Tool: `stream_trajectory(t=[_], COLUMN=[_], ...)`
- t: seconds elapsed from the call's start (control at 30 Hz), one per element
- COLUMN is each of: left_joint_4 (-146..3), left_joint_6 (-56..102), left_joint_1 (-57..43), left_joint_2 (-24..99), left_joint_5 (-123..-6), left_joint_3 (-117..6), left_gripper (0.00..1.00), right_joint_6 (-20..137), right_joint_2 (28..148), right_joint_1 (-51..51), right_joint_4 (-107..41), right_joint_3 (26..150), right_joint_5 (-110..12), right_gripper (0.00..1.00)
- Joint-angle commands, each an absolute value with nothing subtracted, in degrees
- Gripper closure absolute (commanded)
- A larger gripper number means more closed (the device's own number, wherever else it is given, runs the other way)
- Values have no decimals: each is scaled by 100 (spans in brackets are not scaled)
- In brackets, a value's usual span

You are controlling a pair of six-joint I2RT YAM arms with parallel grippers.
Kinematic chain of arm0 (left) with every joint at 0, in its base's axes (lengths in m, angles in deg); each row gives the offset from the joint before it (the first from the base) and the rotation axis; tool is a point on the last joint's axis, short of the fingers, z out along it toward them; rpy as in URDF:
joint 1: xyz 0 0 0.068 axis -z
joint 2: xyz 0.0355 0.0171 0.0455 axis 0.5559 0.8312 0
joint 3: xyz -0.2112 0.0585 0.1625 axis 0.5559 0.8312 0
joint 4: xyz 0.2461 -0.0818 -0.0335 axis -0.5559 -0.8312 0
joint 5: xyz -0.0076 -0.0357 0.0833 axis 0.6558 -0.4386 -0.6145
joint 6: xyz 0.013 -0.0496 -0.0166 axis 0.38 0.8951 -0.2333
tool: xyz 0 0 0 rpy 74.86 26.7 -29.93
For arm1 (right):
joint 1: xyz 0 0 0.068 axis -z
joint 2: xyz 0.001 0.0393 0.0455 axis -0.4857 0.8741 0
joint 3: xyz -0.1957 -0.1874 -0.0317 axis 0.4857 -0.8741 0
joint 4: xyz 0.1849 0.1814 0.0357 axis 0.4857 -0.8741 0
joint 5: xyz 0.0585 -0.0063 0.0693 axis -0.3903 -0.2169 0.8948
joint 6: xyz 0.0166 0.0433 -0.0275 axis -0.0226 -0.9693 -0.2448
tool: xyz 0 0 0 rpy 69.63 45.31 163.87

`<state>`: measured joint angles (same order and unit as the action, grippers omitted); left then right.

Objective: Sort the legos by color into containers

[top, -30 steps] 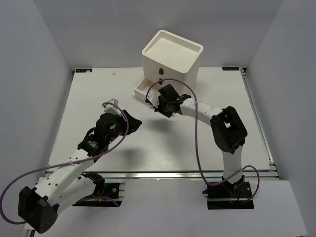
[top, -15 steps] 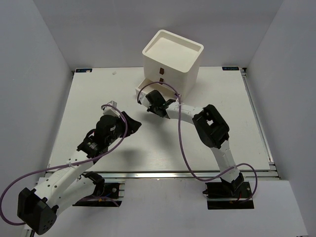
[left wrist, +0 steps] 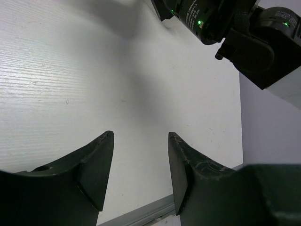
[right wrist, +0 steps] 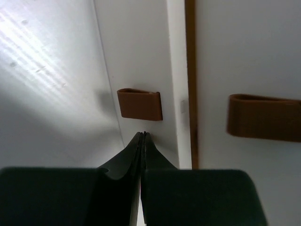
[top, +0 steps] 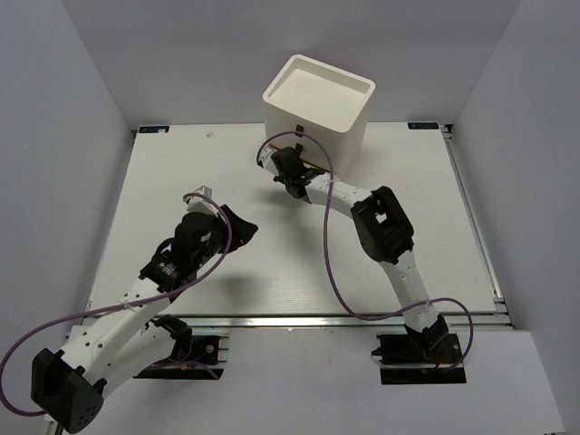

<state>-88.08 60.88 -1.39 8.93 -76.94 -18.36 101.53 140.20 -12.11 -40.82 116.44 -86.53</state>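
Observation:
The white cube cabinet (top: 317, 104) stands at the back of the table. My right gripper (top: 277, 163) is shut and empty, its tips pressed against the lowest drawer front (right wrist: 141, 70) just below its red-brown pull (right wrist: 139, 104). Another drawer's pull (right wrist: 263, 117) shows to the right of it. The lowest drawer is pushed almost fully in; only a small white corner (top: 264, 156) sticks out. My left gripper (top: 237, 223) is open and empty over bare table at left centre, and it also shows in the left wrist view (left wrist: 141, 136). No legos are in view.
The right arm (top: 381, 222) stretches diagonally across the table's middle to the cabinet, and its dark wrist (left wrist: 244, 33) shows at the top of the left wrist view. The metal rail (top: 299, 317) runs along the table's near edge.
My right gripper moved back against the open lowest drawer, and the drawer slid into the cabinet. The left arm barely moved.

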Motion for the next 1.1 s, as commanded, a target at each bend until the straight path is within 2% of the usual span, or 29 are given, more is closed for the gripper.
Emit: stream_trajectory(t=[0.0,0.27,0.4,0.43,0.53,0.57,0.6,0.67,0.83,1.07], left_joint_4=[-8832,-8780,-8675,-8605,-8359,-8306,-8236,-8042,-7796,-7558], left_joint_6=[6116,6124,6046,5984,5800,5756,5755,5720,5598,5325], left_joint_1=[-125,-125,-125,-125,-125,-125,-125,-125,-125,-125], left_joint_2=[780,815,807,807,754,702,693,649,684,877], left_joint_5=[-7807,-7790,-7702,-7676,-7535,-7500,-7473,-7394,-7071,-6674], left_joint_3=[-1820,-1811,-1803,-1803,-1742,-1724,-1697,-1592,-1565,-1706], left_gripper=[40,40,38,34,21,19,11,3,2,2], right_joint_6=[10364,10698,10829,10908,10954,10849,10465,10050,8110,6710], right_joint_2=[14191,14191,13551,13166,12462,12007,11793,11171,9800,8382], right_joint_1=[-1102,-847,-882,-865,-795,-786,-786,-716,-636,-548], right_joint_4=[-3595,-3566,-5478,-6327,-6793,-6723,-6653,-6529,-5607,-5246], right_joint_3=[11942,12021,12011,12029,11401,11188,10968,10407,9324,8400], right_joint_5=[-9006,-8789,-6613,-5232,-3850,-3456,-3269,-2839,-3370,-4574], right_gripper=[100,100,100,100,72,46,32,11,11,11])
